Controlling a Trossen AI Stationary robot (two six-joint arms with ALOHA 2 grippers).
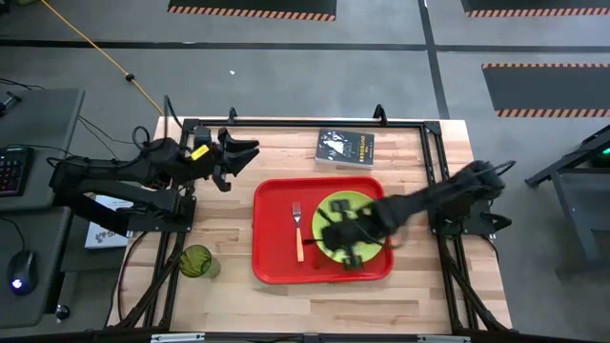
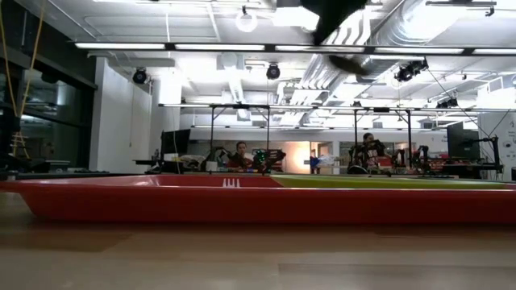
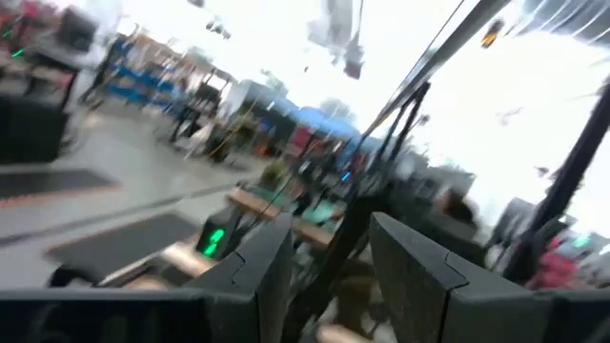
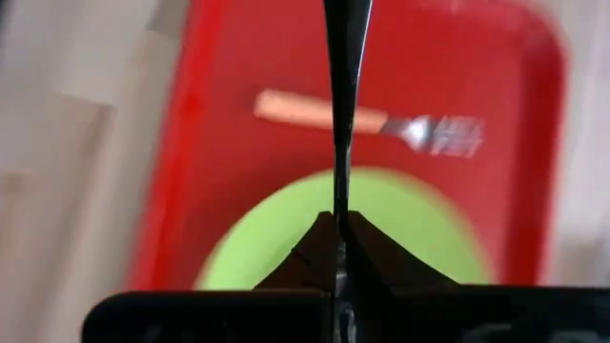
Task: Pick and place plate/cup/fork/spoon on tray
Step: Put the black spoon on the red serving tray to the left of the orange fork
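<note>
The red tray (image 1: 276, 262) lies on the table's middle. The lime-green plate (image 1: 335, 208) lies in its right half, and the orange-handled fork (image 1: 298, 238) lies in its left half. The olive cup (image 1: 196, 260) stands on the table left of the tray. My right gripper (image 1: 334, 233) is over the plate's near left part, shut on the dark spoon (image 4: 343, 86). My left gripper (image 1: 243, 152) is open and empty at the far left, above the table. In the low view the tray's rim (image 2: 242, 201) and the fork's tines (image 2: 230, 184) show. My right gripper pinches the spoon's thin handle (image 4: 339, 195) between its two fingertips, seen edge-on. The spoon runs straight out beyond the fingertips, along the fingers, over the plate (image 4: 400, 219) and the fork (image 4: 381, 122). The fingers slant down from the table's right side. The spoon's bowl shows blurred in the low view.
A black book (image 1: 345, 149) lies at the table's far edge, behind the tray. A black frame rail (image 1: 305, 124) runs round the table's edges. Bare wood shows between the cup and the tray and along the near edge. People sit far off in the room (image 2: 240, 153).
</note>
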